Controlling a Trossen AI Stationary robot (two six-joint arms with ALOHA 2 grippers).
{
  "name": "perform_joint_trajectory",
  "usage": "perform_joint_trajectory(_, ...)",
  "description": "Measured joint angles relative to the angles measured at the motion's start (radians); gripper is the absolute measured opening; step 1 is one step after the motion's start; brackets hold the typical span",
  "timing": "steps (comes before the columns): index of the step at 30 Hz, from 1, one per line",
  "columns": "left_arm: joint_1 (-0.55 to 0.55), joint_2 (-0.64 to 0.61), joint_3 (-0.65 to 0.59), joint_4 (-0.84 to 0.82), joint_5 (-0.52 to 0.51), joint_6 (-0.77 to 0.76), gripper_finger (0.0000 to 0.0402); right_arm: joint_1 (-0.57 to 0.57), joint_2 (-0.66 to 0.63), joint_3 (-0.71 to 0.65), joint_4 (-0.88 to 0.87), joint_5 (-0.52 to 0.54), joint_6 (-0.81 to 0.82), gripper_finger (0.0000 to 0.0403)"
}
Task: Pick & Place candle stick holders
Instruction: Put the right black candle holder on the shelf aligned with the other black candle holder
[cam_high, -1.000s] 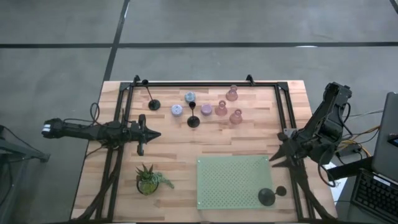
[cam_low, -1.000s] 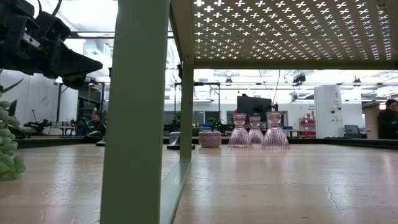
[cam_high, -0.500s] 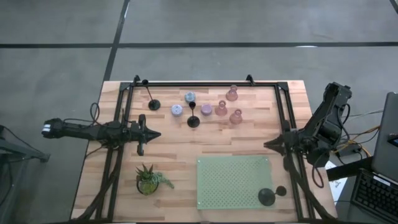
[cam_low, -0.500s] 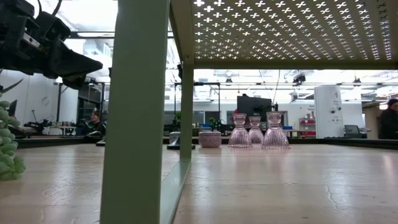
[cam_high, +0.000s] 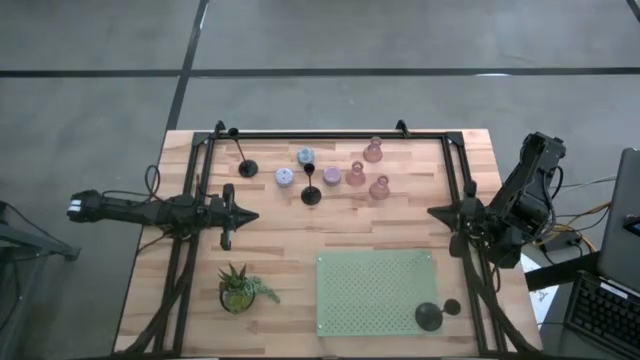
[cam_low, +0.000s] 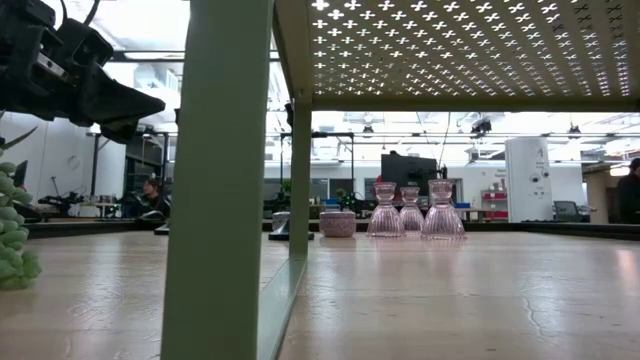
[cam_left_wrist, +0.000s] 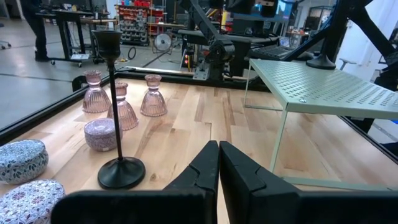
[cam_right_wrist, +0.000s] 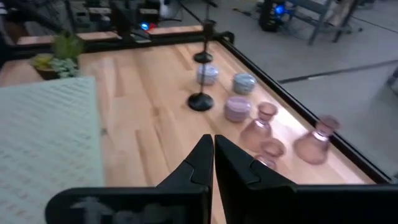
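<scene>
Three pink bell-shaped holders (cam_high: 373, 151) (cam_high: 355, 175) (cam_high: 380, 187), a lilac round one (cam_high: 331, 177) and two pale-blue round ones (cam_high: 285, 177) (cam_high: 305, 156) stand on their bases at the table's far middle. Two black stemmed holders (cam_high: 311, 195) (cam_high: 247, 168) stand beside them. A third black holder (cam_high: 430, 318) stands on the green perforated stand (cam_high: 375, 290). My left gripper (cam_high: 250, 215) is shut and empty, left of the group. My right gripper (cam_high: 432, 213) is shut and empty, right of the pink holders (cam_right_wrist: 259, 127) and pointing toward them.
A small green potted plant (cam_high: 238, 288) stands at the near left. A black rail frame (cam_high: 320, 133) runs along the far edge and down both sides. The stand's green legs (cam_low: 220, 200) rise near the front. There is bare wood between the holders and the stand.
My right gripper has gone from beside the green stand toward the table's far edge and has turned toward the pink holders; its fingers have closed. The holders have not moved.
</scene>
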Motion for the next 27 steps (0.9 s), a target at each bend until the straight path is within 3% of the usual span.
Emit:
perform_joint_trajectory(5,0.000,0.000,0.000,0.003,-0.093,0.031,0.0016,0.000,0.000,0.000,-0.107,0.011,0.108,0.0008)
perform_joint_trajectory(11,0.000,0.000,0.000,0.012,-0.099,0.034,0.0016,0.000,0.000,0.000,-0.127,0.031,0.120,0.0008)
perform_joint_trajectory(15,0.000,0.006,0.000,0.174,-0.114,-0.173,0.0016,0.000,0.000,-0.003,-0.127,0.032,0.120,0.0008)
perform_joint_trajectory(19,0.000,0.008,0.000,0.349,-0.249,-0.259,0.0016,0.000,0.000,-0.007,-0.126,0.037,0.120,0.0008)
perform_joint_trajectory(27,0.001,0.010,0.000,0.422,-0.521,-0.262,0.0016,0.001,0.000,-0.014,-0.125,0.049,0.127,0.0008)
